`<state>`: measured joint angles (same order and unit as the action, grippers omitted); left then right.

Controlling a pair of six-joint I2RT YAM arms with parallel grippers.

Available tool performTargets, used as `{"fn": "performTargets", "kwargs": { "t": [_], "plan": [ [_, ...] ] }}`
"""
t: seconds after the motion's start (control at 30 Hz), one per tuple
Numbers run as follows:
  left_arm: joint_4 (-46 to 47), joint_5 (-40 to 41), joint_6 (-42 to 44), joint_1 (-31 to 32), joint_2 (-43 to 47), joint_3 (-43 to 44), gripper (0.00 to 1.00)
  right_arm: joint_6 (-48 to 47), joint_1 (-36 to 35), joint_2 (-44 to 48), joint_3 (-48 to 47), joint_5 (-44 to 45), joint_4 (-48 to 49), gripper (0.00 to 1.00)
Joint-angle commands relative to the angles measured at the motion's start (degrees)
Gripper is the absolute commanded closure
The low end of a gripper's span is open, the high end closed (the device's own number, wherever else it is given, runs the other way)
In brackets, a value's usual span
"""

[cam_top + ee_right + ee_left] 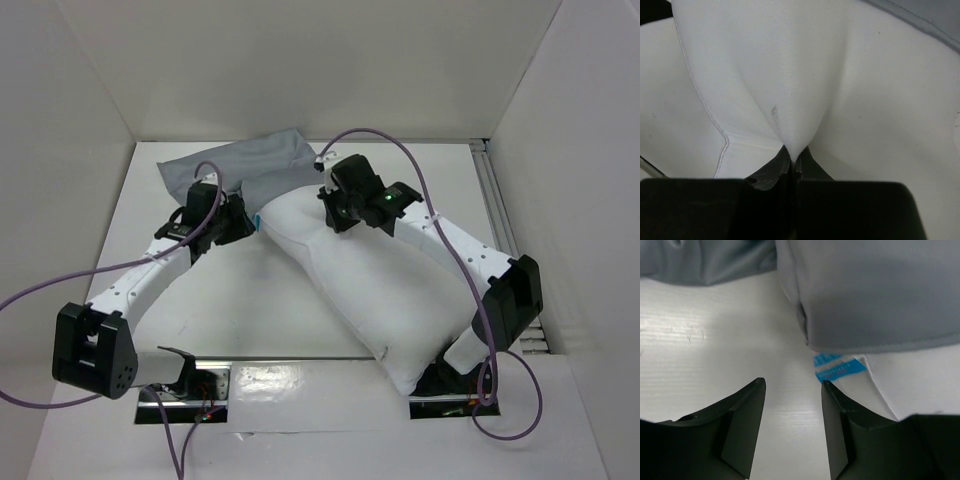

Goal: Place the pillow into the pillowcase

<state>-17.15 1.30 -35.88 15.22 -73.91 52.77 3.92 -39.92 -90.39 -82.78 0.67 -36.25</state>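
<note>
The white pillow (370, 285) lies diagonally from the table's middle to the right arm's base. Its far end is tucked under the edge of the grey pillowcase (250, 165), which is spread at the back left. My right gripper (794, 159) is shut on a pinched fold of the pillow (790, 75) near its far end. At the pillow's left corner my left gripper (792, 390) stands open over bare table. Its right finger is beside a small blue tag (837, 366) on the pillow (910, 385), below the pillowcase's hem (880, 295).
White walls close in the table at the back and both sides. A metal rail (497, 195) runs along the right edge. Purple cables (410, 150) loop over both arms. The arm bases (95, 350) stand at the near edge.
</note>
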Motion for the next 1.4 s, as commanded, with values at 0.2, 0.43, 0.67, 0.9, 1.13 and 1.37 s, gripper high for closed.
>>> {"fn": "performTargets", "kwargs": {
  "t": [0.2, 0.43, 0.67, 0.9, 1.13, 1.37],
  "plan": [
    [14.25, -3.67, 3.00, -5.73, -1.24, 0.48, 0.51, -1.81, 3.53, 3.90, 0.34, -6.20, -0.75, 1.00],
    [14.25, -10.86, 6.61, -5.73, -5.01, 3.83, 0.35, -1.81, 4.06, 2.15, -0.80, -6.20, -0.75, 1.00],
    [15.13, -12.19, 7.67, -5.73, -8.44, 7.25, 0.44, -1.81, 4.06, 1.00, -2.38, -6.20, -0.75, 1.00],
    [13.37, -14.13, 8.46, -5.20, -12.66, 11.03, 0.23, -1.81, 4.06, 1.00, -2.38, -6.20, -0.75, 1.00],
    [12.31, -15.28, 7.85, -5.20, -14.51, 12.35, 0.46, -1.29, 4.58, 1.00, -2.91, -4.89, -0.75, 1.00],
    [14.86, -21.33, 5.56, -5.20, -17.40, 12.35, 0.49, -1.29, 4.59, 1.00, -2.91, -4.89, -0.75, 1.00]
  ]
}}
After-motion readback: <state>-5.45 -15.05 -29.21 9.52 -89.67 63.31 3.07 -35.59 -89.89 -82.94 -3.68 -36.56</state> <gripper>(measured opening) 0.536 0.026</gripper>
